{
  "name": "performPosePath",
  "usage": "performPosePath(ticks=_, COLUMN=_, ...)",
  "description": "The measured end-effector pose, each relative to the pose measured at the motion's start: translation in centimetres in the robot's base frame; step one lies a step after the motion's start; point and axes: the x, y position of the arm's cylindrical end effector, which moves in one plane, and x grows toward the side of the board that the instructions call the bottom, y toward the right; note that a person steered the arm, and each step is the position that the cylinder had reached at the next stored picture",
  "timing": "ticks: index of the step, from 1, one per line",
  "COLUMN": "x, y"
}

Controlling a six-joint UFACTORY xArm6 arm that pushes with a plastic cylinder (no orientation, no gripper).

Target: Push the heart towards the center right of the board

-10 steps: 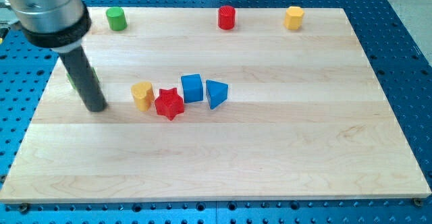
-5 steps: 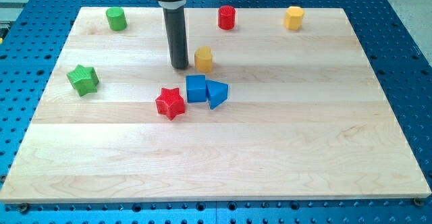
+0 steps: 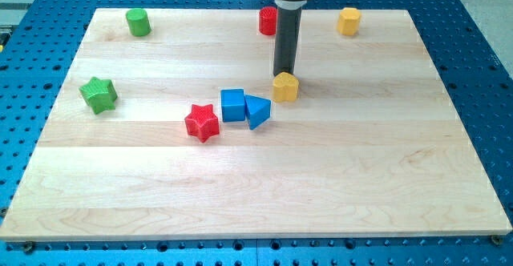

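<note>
The yellow heart [image 3: 285, 86] lies a little above the board's middle, just right of the blue triangle [image 3: 256, 110]. My tip [image 3: 283, 74] stands right behind the heart, on its upper side, touching or nearly touching it. The rod rises from there toward the view's top. The blue cube [image 3: 232, 105] and red star [image 3: 201, 122] lie to the heart's left and lower left.
A green star [image 3: 98, 94] lies at the view's left. A green cylinder [image 3: 138, 22], a red cylinder [image 3: 267, 21] partly behind the rod, and a yellow hexagonal block [image 3: 349, 21] stand along the top edge of the wooden board [image 3: 256, 202].
My tip has swept from the view's left to upper middle. The yellow heart went from beside the red star up and right, now right of the blue triangle.
</note>
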Motion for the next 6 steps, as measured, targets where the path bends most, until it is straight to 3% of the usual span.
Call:
performPosePath(ticks=1, x=0.2, y=0.3)
performPosePath(ticks=3, x=0.8, y=-6.1)
performPosePath(ticks=5, x=3.7, y=-4.6)
performPosePath(ticks=6, x=3.7, y=-0.3)
